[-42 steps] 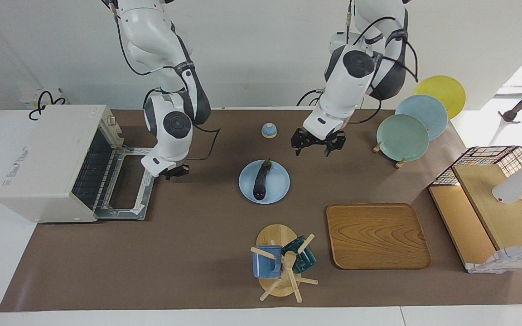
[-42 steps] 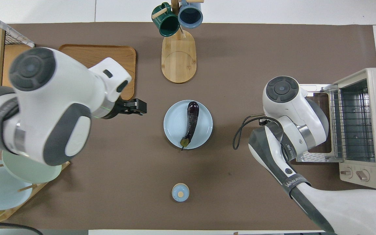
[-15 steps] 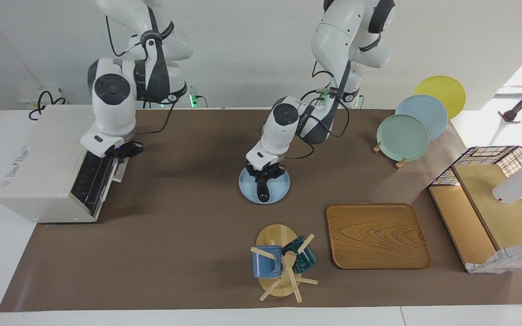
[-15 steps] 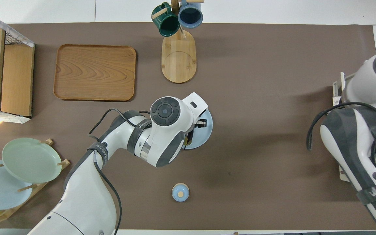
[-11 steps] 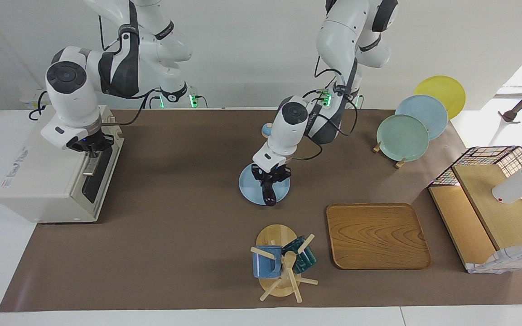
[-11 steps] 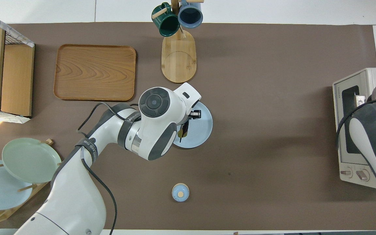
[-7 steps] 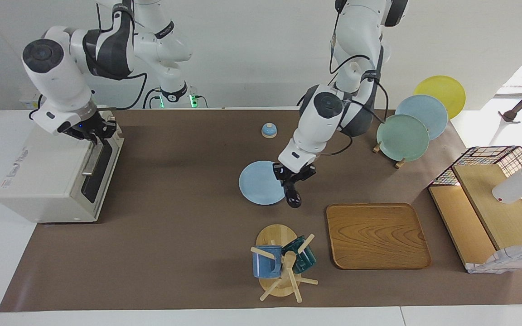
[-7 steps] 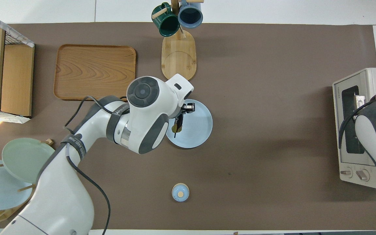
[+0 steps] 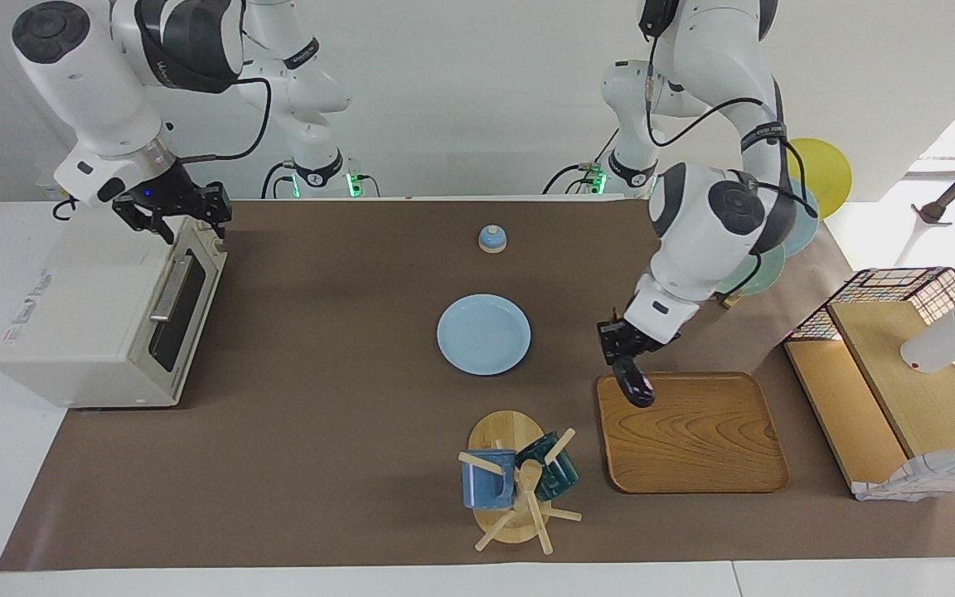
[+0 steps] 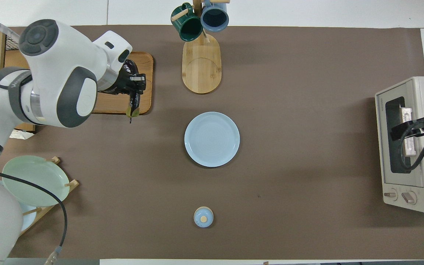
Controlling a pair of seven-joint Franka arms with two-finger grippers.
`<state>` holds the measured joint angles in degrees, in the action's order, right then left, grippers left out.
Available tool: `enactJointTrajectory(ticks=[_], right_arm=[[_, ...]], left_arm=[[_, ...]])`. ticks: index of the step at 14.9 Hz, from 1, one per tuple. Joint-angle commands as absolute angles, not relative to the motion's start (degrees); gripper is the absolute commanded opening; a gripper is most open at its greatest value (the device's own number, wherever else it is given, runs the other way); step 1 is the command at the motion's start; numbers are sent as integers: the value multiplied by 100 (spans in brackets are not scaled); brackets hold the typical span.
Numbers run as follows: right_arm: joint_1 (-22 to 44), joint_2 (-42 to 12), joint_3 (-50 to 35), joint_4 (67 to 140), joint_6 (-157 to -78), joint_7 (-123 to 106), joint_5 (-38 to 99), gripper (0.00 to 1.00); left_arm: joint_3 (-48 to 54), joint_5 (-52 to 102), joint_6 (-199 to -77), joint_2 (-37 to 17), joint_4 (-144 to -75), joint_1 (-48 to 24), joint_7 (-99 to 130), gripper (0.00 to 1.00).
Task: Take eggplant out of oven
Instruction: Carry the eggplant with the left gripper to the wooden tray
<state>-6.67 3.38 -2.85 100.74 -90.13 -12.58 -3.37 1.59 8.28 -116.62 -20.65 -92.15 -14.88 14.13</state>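
My left gripper (image 9: 622,347) is shut on the stem half of the dark purple eggplant (image 9: 636,386). The eggplant hangs roughly level in the air over the edge of the wooden tray (image 9: 693,439) that faces the robots. From overhead, the left gripper (image 10: 135,82) and the eggplant (image 10: 134,102) sit over that same side of the tray (image 10: 105,105). The off-white oven (image 9: 88,307) stands at the right arm's end of the table with its door closed. My right gripper (image 9: 172,217) hovers open just above the oven's top front edge, holding nothing.
A bare blue plate (image 9: 484,334) lies mid-table. A mug tree (image 9: 515,485) with two mugs stands farther from the robots than the plate, a small bell (image 9: 492,239) nearer. A plate rack (image 9: 747,265) and a wire-and-wood rack (image 9: 900,381) fill the left arm's end.
The left gripper lifted the eggplant off the blue plate and carried it over the tray's edge. The right gripper pushed the oven door closed, let go, rose and opened.
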Motion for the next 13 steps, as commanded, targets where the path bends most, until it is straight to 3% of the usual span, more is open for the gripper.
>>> enactJointTrajectory(ticks=[1, 4, 6, 13], right_arm=[[-537, 133, -281, 9660, -8833, -1143, -325, 100], [-214, -8, -212, 9406, -8649, -1003, -334, 100], [-80, -87, -176, 9221, -8561, -923, -325, 100], [132, -27, 97, 9211, -8490, -835, -308, 100]], left_arm=[[229, 572, -11584, -2380, -8948, -925, 811, 0], [229, 449, -11601, -3144, -8167, -660, 615, 0], [220, 439, -11907, -3514, -8042, -598, 432, 0], [229, 193, -12841, -3481, -8639, -483, 360, 0]])
